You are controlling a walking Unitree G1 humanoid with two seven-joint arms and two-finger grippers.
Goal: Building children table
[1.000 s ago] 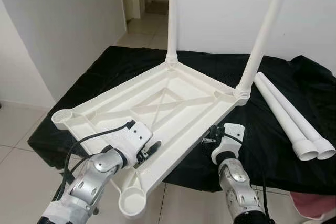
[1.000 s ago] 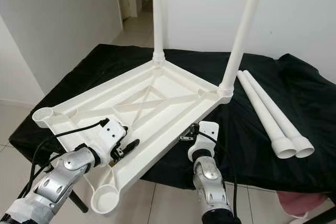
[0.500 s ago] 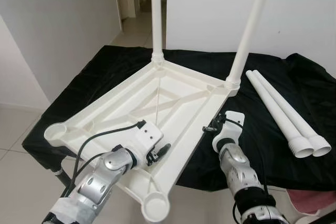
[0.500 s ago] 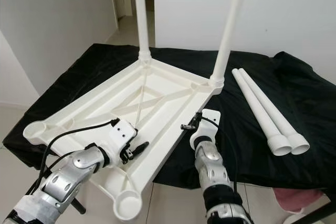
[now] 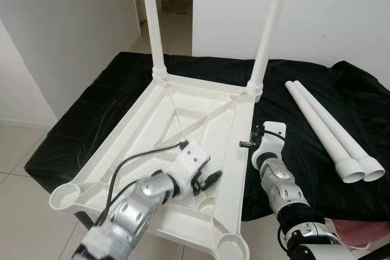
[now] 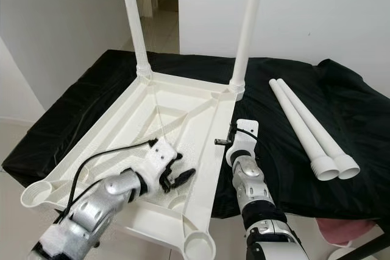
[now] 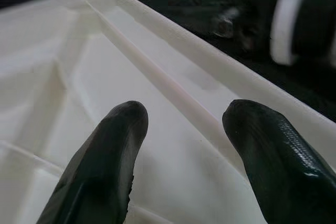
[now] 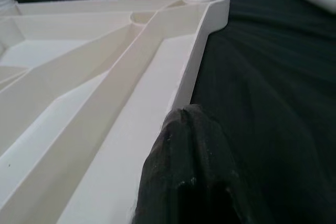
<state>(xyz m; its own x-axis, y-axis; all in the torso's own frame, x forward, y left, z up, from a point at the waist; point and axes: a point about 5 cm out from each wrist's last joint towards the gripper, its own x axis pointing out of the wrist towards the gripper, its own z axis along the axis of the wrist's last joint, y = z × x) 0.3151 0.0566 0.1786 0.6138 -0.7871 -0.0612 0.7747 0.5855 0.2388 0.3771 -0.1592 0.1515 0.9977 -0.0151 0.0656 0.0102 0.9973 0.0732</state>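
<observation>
The white tabletop (image 5: 183, 120) lies upside down on the black-draped surface (image 5: 317, 89), and over the last second it has swung round: its long edge, which ran diagonally, now runs almost straight away from the robot. Two legs (image 5: 268, 28) stand screwed into the far corners. The near corners have come round to the robot, with an empty socket (image 5: 231, 249) right at the front edge. That looks like the point of the turn, to bring the open sockets within reach. The left gripper (image 7: 184, 150) hovers inside the tray, its fingers spread apart with nothing between them. The right gripper (image 5: 251, 144) sits against the tabletop's right rim; I cannot tell whether it is parted or closed. The two spare legs (image 5: 332, 132) wait side by side on the cloth, well to the right.
</observation>
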